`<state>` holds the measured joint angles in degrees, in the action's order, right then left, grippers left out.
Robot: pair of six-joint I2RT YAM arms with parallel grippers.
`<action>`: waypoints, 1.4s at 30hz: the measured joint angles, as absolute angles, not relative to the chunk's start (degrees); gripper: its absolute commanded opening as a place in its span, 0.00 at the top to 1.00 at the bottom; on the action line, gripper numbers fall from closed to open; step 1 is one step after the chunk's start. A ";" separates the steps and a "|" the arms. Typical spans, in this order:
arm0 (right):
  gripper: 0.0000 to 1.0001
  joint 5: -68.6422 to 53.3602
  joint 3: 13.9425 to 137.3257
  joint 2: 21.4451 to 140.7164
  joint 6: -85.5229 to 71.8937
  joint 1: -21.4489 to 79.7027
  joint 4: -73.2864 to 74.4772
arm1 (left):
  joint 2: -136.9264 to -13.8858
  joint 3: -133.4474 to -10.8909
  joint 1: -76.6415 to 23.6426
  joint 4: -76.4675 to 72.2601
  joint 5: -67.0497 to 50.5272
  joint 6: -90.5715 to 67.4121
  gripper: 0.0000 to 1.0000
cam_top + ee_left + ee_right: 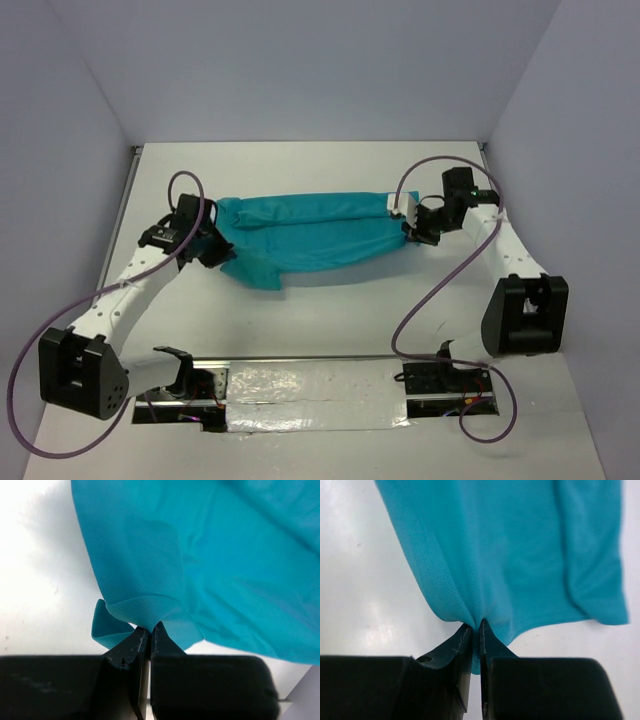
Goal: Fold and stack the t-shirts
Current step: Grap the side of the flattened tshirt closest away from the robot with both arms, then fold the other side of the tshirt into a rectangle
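The teal t-shirt (310, 235) hangs stretched between my two grippers above the white table, sagging at its lower left. My left gripper (216, 243) is shut on the shirt's left edge; in the left wrist view the gripper (150, 628) pinches a fold of teal cloth (200, 565). My right gripper (408, 226) is shut on the shirt's right edge; in the right wrist view the gripper (475, 626) clamps bunched cloth (510, 555), with a bit poking out below the tips. A small white part (397, 205) shows on the right gripper.
The white table (330, 320) is bounded by grey walls at the back and sides. A strip of silver tape (310, 385) and both arm bases (85, 370) sit at the near edge. Purple cables (430, 290) loop off each arm.
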<state>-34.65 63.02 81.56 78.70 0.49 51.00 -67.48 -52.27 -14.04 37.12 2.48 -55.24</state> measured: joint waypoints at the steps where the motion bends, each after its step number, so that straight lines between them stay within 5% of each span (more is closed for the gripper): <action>1: 0.86 -35.31 64.84 82.48 78.06 0.25 51.24 | -68.10 -53.49 -13.50 37.01 2.50 -55.00 0.90; 22: 0.86 -37.39 86.61 108.14 60.62 -0.80 47.46 | -104.31 -83.44 -4.29 30.81 -2.98 -50.41 0.93; 42: 0.87 -32.10 85.21 109.97 53.19 -2.17 43.31 | -116.40 -97.78 -2.68 34.28 -5.04 -46.65 0.93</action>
<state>-32.10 85.21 109.97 53.19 -2.17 43.31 -116.40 -97.78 -2.68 34.28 -5.04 -46.65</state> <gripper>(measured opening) 0.139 0.130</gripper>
